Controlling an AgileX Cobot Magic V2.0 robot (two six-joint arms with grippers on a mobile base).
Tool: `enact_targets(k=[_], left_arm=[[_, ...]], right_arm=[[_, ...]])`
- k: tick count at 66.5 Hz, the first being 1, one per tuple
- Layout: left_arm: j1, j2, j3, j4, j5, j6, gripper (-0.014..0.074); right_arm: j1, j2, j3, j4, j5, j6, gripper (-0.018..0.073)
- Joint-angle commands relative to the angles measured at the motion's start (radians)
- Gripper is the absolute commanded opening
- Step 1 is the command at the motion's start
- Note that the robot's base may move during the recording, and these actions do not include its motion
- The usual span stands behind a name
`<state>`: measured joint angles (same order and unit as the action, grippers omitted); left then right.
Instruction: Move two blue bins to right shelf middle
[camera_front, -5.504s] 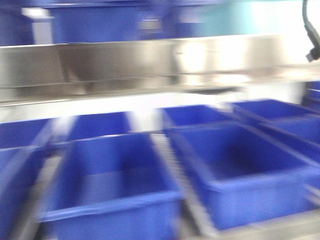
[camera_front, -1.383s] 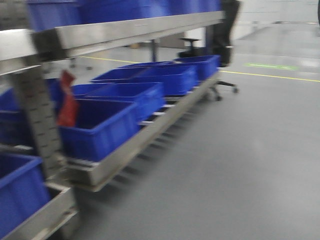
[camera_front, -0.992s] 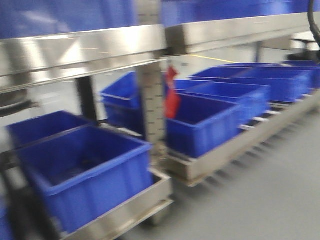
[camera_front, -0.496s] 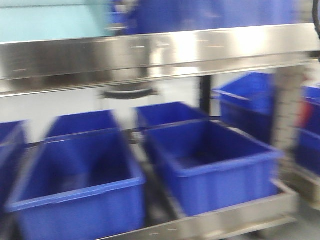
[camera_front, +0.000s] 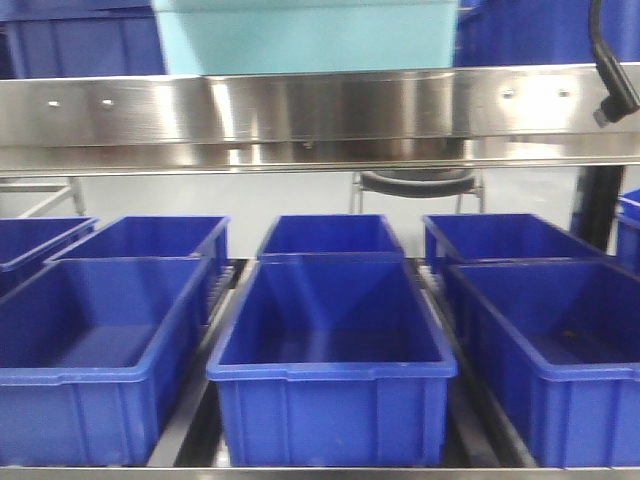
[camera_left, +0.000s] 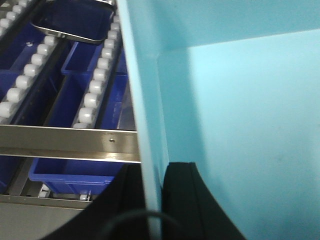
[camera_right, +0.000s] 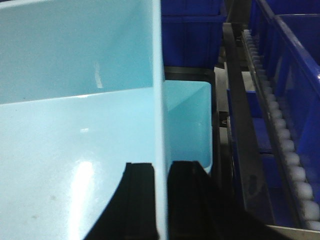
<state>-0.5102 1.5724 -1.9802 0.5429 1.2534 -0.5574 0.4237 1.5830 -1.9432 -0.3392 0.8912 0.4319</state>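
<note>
Biggest thing first: the right shelf middle (camera_front: 320, 105), the steel tier behind that shiny front rail, is faced square-on, with dark blue bins (camera_front: 330, 340) lined up on the tier below. The light-blue bin (camera_front: 300, 35) is seen just above and behind the rail, so the set-down spot is judged to be pretty much straight under it. Whether it's already touching the rollers (camera_left: 95, 95) can't be told. Its long axis is laid side to side along the rail, and one end wall is taken by each arm, so neither arm is nearer. The left gripper (camera_left: 152, 172) is pinched over the left wall, one finger inside and one outside, and the right gripper (camera_right: 161, 167) is clamped across the right wall.
</note>
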Motion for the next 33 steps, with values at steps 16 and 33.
enact_targets(k=[16,33], left_arm=[[-0.012,0.001,-0.006,-0.032,-0.052,0.012,-0.0111],[-0.012,0.001,-0.006,-0.032,-0.052,0.012,-0.0111]], right_arm=[[0.015,-0.010,-0.008,0.032,-0.092,0.002,-0.0162],[0.015,-0.010,-0.008,0.032,-0.092,0.002,-0.0162]])
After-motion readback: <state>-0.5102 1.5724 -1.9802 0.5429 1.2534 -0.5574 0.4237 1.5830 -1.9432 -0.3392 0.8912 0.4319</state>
